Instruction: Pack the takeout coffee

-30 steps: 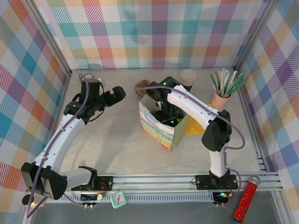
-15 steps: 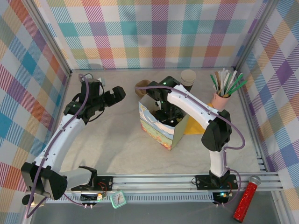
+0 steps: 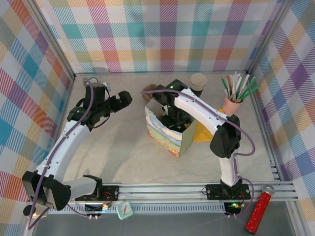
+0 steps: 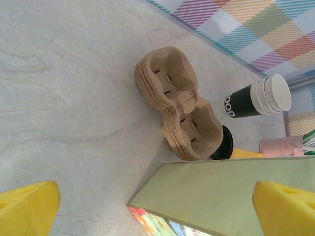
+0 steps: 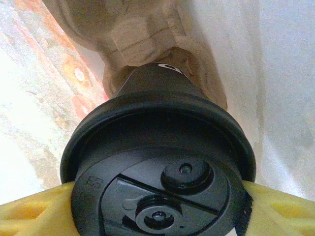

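Note:
The takeout coffee [image 5: 157,147], a black cup with a glossy round black lid, is upright in the right wrist view. My right gripper [image 5: 157,214] is shut on it, with a yellow finger [image 5: 34,211] against each side of the lid. The cup's base sits at a brown pulp carrier [image 5: 138,34] inside the paper bag [image 3: 165,135]. From above, my right gripper [image 3: 174,118] reaches down into the bag's open top and hides the cup. My left gripper [image 3: 125,98] hovers wide open to the bag's left, with nothing between its fingers [image 4: 24,209].
A stack of pulp carriers [image 4: 177,103] lies behind the bag, with a black disc [image 4: 225,143] beside it. Lidless black cups [image 3: 198,81] and a pink holder of straws [image 3: 235,98] stand at the back right. Something yellow [image 3: 204,133] lies under the right arm.
The right gripper and the bag have shifted very slightly to the left. The left arm has not moved.

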### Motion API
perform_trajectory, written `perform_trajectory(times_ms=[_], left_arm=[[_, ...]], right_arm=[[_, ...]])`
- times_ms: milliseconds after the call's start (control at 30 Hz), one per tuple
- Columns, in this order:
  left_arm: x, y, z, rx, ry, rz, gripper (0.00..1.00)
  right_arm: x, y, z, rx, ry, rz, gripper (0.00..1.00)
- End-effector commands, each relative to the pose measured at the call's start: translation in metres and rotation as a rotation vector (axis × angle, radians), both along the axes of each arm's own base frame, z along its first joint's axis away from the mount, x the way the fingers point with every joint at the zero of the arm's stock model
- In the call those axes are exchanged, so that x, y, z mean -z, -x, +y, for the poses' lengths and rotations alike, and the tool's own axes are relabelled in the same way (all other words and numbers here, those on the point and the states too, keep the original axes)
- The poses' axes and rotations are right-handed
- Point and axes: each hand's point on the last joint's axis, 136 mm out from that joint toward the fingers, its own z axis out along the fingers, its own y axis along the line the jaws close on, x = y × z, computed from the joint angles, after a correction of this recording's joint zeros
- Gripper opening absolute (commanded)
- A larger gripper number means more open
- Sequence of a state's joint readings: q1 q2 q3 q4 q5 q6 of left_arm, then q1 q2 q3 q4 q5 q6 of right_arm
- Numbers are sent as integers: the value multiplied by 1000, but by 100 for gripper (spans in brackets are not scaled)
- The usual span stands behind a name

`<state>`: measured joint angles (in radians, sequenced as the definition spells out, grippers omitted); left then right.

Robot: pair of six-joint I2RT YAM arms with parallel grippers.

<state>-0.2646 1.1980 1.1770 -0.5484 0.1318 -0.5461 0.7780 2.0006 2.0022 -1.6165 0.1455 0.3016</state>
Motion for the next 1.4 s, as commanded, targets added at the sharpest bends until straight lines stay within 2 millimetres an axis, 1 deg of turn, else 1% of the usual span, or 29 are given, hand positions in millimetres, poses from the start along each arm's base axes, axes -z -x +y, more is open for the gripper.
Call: perform_trajectory(times_ms=[0, 867, 1367], left_arm=[[-16, 2, 7, -20, 4, -37, 100], [-18, 0, 6, -17, 4, -41, 100], [-17, 1, 6, -17, 3, -40, 100]], right_arm=[[-10, 24, -23, -5, 90, 119, 73], [-8, 20, -24, 7, 79, 133, 72], [1, 20, -25, 9, 76, 130, 72]])
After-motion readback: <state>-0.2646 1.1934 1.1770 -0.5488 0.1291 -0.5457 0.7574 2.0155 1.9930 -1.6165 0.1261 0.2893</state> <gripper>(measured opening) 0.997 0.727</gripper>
